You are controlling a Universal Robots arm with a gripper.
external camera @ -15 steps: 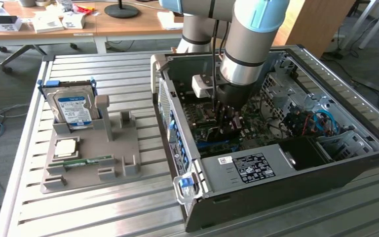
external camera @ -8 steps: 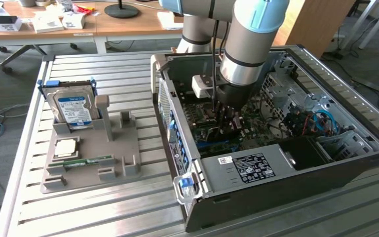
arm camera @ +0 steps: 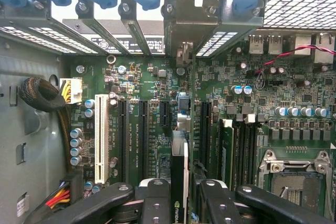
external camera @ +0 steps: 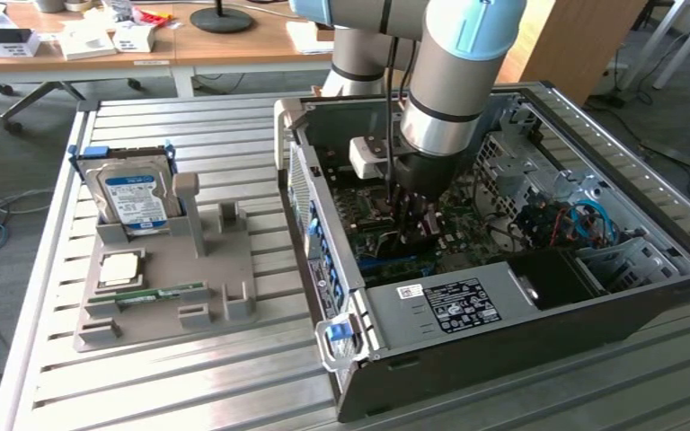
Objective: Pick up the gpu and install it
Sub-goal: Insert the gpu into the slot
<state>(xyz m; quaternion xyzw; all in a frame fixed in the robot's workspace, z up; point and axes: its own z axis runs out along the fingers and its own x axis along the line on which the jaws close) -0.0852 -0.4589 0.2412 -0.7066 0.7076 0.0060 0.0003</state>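
The gpu (arm camera: 179,156) shows edge-on as a thin dark card standing upright over the green motherboard (arm camera: 142,87), in line with the black expansion slots. Its metal bracket (arm camera: 185,30) reaches the case's rear slot openings. My gripper (arm camera: 181,188) is shut on the card's upper edge, with black fingers (arm camera: 156,199) on either side of it. In the exterior view my gripper (external camera: 417,229) is deep inside the open computer case (external camera: 501,323), pointing straight down at the board. Whether the card is fully seated in its slot I cannot tell.
A white slot (arm camera: 101,135) and a cable bundle (arm camera: 42,95) lie beside the black slots; an empty CPU socket (arm camera: 294,182) is on the other side. On the exterior view's left, a grey fixture (external camera: 219,269) carries a hard drive (external camera: 133,197), a chip (external camera: 121,268) and a memory stick (external camera: 159,294).
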